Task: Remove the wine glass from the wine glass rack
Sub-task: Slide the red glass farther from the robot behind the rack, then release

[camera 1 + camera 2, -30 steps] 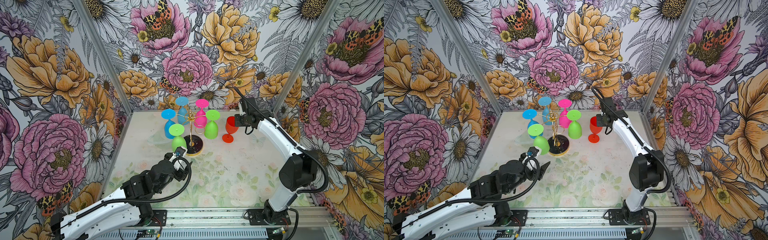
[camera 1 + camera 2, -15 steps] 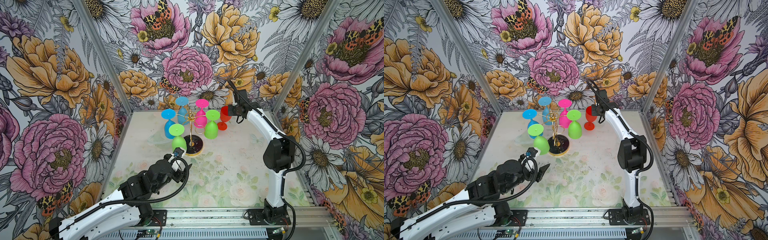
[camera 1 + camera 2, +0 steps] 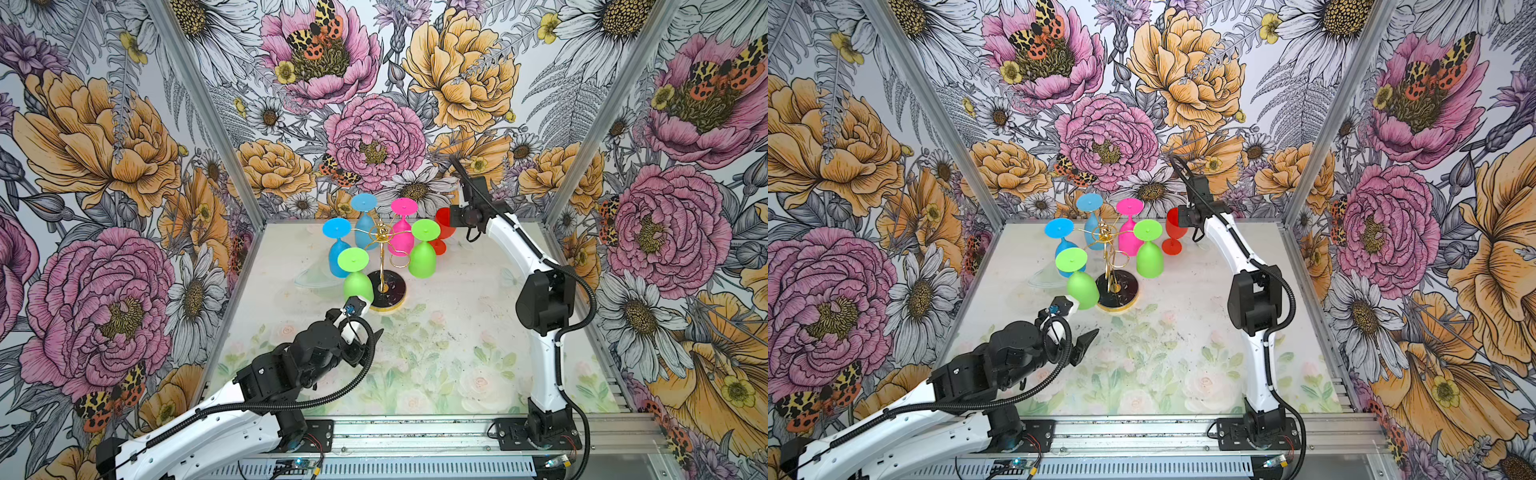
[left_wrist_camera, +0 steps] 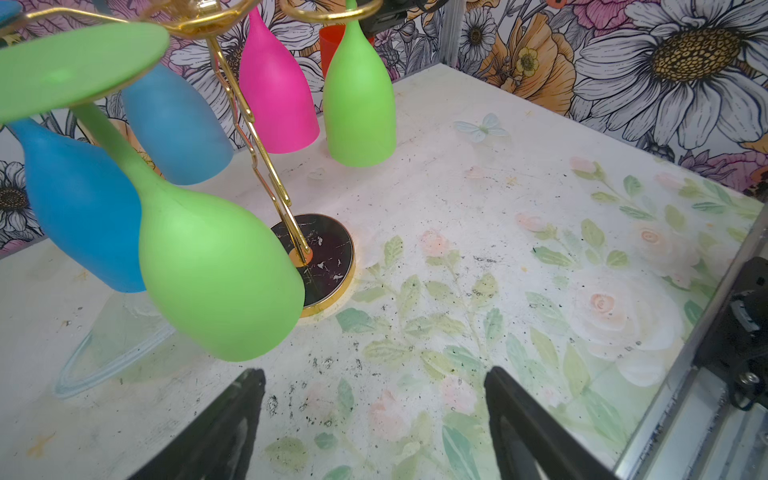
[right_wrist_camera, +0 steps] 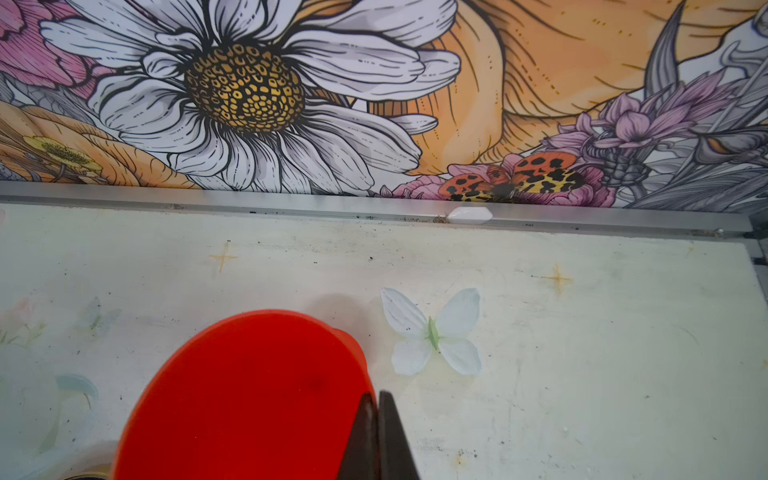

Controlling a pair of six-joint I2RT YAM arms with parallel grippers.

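The red wine glass [image 3: 444, 222] is seen off the wine glass rack [image 3: 394, 287]. It is held upright to the far right of the rack, close to the far wall. Compared with a second ago, it is carried farther away and a little to the left, so that in a top view its foot is partly hidden behind the far green glass [image 3: 423, 259].

Its rim is pinched by the right gripper [image 5: 376, 401], whose jaws are pressed almost together on the thin wall. Whether the foot already rests on the table [image 3: 457, 332] cannot be told.

The left gripper [image 4: 374, 380] is hardly altered in place. It is kept well above the table at the near left of the rack, with jaws spread wide and nothing between them. It is just short of the near green glass [image 4: 220, 282], which hangs upside down from a loop.

Five glasses are left hanging and one gold loop [image 3: 401, 262] is bare. The removal itself is therefore judged done. Only setting the red glass down and releasing it seems to be left. Care is needed, since the rim grip is narrow and the far green glass hangs just beside.
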